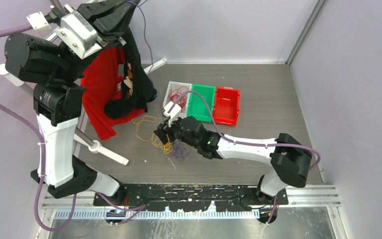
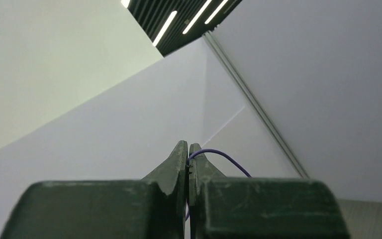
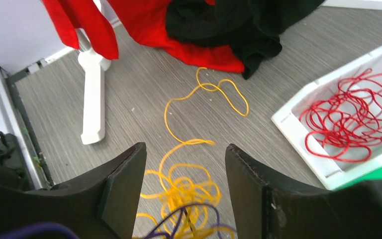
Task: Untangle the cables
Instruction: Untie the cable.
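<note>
Cables (image 3: 181,185), yellow and purple, lie tangled mid-table under the spread right gripper (image 3: 185,149); red cables (image 3: 345,119) fill the white bin (image 3: 293,130) farther right. Left gripper (image 2: 188,147), raised far left, clenches a purple cable (image 2: 219,153).

Each of the 2 arms is built from smooth white links set between chunky black joint housings. The left arm (image 1: 57,149) has 1 long white link, a big round black joint and a silver-grey metal block with a round face at its wrist. The right arm (image 1: 243,145) has a white link, a boxy black elbow, a small green light (image 1: 209,142) on its black wrist and a white bracket (image 1: 173,107) at the far end. A lilac hose (image 1: 42,199) runs along each arm. The left gripper (image 2: 188,149) has dark green fingers (image 2: 258,204), scratched and scuffed, tapering to thin tips. The right gripper (image 3: 185,148) has black wedge-shaped fingers (image 3: 124,194) with flat inner faces.
</note>
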Controlling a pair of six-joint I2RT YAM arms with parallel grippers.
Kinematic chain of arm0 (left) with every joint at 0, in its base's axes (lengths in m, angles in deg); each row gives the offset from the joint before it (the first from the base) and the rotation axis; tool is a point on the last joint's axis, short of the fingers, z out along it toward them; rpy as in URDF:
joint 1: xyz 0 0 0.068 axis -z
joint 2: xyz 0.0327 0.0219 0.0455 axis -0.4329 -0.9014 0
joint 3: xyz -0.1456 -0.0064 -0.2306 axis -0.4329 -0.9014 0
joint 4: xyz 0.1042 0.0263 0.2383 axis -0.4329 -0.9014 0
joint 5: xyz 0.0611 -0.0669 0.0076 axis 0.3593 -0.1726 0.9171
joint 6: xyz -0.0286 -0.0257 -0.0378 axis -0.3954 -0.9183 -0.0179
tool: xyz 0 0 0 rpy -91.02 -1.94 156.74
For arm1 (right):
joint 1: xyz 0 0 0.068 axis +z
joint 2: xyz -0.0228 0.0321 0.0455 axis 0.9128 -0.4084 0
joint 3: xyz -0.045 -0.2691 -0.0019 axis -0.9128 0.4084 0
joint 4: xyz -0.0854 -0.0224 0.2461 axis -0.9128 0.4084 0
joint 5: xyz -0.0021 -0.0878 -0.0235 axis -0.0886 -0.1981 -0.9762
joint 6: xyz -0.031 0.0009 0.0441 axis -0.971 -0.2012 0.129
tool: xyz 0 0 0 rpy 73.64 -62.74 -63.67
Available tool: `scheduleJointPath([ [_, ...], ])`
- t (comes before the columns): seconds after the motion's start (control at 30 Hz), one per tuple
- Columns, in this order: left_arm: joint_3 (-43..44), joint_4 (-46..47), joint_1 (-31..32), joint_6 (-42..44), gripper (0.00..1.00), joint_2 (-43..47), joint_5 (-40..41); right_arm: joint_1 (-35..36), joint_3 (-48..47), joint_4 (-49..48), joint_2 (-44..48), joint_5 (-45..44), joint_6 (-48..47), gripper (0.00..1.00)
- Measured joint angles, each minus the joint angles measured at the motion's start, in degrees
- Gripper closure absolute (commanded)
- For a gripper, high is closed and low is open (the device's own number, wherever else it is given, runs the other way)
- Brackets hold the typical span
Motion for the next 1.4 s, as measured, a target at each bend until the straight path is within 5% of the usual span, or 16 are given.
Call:
scheduleJointPath([
  [0.37,7.1,13.5,0.0,5.2,1.00,-2.8,8.3,-1.5,14.5,-3.6,-0.1,-4.2,-1.0,0.39],
  [0.7,9.8,22.2,0.0,9.3,1.00,-5.2,14.8,-1.6,24.8,-7.8,0.9,-8.7,1.8,0.27],
  [0.97,-10.1,15.9,0.0,5.8,1.00,5.3,9.4,-1.6,21.9,-2.3,17.0,-7.6,2.9,0.11],
  [1.4,-31.2,7.7,0.3,2.4,1.00,14.9,3.2,-2.0,5.3,9.7,35.2,-3.0,-0.9,0.10],
])
